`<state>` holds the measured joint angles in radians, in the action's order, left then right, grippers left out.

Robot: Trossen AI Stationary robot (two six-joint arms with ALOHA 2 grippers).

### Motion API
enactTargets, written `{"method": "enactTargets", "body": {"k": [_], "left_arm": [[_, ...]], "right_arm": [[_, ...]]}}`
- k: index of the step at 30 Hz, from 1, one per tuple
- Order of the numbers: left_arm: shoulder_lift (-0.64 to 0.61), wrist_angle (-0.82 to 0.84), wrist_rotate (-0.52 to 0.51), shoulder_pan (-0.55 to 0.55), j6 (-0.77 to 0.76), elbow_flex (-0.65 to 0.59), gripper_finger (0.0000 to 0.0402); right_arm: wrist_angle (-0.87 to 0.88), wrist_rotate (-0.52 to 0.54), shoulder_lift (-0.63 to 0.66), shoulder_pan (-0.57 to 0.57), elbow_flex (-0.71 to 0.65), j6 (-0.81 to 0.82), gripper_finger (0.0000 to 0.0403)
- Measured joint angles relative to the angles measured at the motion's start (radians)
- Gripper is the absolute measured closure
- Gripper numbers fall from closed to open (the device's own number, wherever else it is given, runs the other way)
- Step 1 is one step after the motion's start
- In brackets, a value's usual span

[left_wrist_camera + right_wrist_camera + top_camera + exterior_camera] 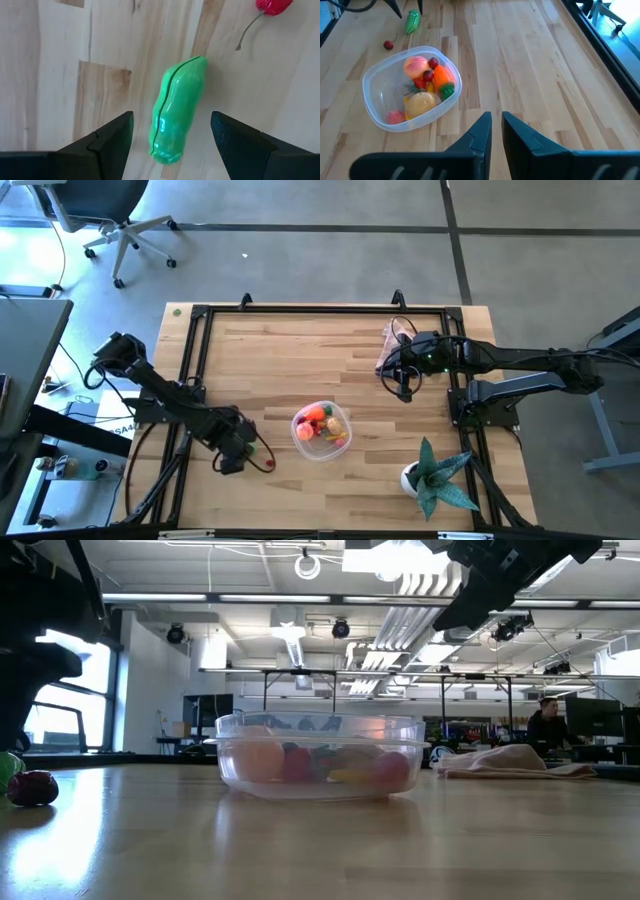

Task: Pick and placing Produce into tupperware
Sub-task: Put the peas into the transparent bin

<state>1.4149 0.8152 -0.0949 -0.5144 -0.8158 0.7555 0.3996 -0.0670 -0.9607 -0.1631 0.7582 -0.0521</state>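
A green pod (177, 110) lies on its side on the wooden table, left of the tupperware (321, 430). My left gripper (171, 120) points down over the pod, open, one finger on either side of it without touching. A red berry (272, 6) with a thin stem lies on the table just beyond the pod. The clear tupperware (410, 87) holds an orange carrot, a tan ball, pink balls and red berries. My right gripper (496, 120) hangs shut and with nothing in it over the table's right part, near the pink cloth (390, 350).
A teal spiky plant in a white pot (432, 477) stands near the front right. The pink cloth (510, 760) lies crumpled at the far right. A black frame (200, 320) borders the table. Bare wood lies between the tupperware and the far edge.
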Motion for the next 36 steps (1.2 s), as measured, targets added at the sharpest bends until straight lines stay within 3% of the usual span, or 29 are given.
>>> {"method": "enactTargets", "body": {"k": [36], "left_arm": [[0.096, -0.068, 0.065, 0.044, 0.02, -0.022, 0.0144]], "right_arm": [[0.0, 0.0, 0.0, 0.0, 0.0, 0.0, 0.0371]]}}
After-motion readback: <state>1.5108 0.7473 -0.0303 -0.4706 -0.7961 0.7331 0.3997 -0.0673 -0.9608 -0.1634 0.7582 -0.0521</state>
